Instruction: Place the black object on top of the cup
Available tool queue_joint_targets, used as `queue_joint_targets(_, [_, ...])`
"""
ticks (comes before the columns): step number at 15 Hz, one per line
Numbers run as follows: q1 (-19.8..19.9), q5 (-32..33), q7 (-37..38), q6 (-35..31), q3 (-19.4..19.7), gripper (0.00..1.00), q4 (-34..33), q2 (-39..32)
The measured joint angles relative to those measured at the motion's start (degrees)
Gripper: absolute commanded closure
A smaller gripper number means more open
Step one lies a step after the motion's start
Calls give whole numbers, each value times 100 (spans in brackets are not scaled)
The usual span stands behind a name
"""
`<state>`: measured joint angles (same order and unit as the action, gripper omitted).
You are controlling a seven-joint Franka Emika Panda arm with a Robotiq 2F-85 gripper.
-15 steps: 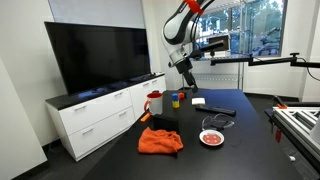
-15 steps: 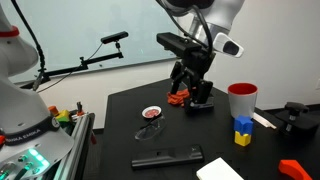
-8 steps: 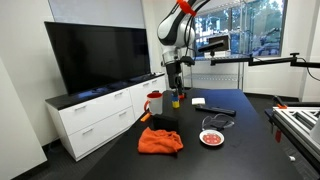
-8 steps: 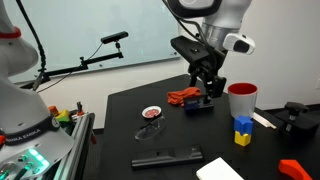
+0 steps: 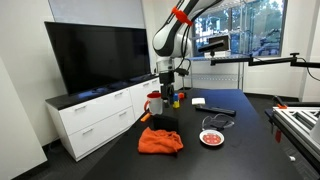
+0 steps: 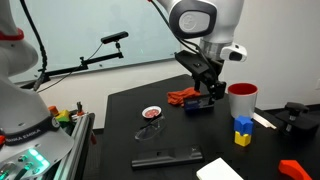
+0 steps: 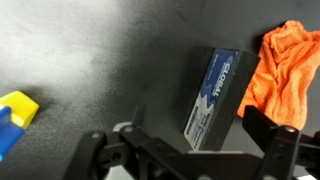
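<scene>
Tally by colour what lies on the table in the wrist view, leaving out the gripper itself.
Black: 1, the black object
Orange: 1, the cloth
Yellow and blue: 1 each, the blocks
Total: 4

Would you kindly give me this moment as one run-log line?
gripper open, over black object | black object on table, beside cloth | cup uncovered

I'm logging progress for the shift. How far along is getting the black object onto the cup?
Nothing is done yet: the black object lies on the table beside the orange cloth, and the cup has nothing on top. In hand: the end effector hangs open over the object. Left: grasp, lift, set on the cup.
</scene>
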<state>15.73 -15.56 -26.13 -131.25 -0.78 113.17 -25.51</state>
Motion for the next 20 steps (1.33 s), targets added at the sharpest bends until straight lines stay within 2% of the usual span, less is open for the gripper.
queue_joint_targets(10, [-110, 1, -39, -227, -319, 0, 194, -9])
queue_joint_targets(19, [-200, 29, -66, -642, -333, 0, 317, -112])
queue_joint_targets(20, [-200, 33, -66, -667, -333, 25, 318, -129])
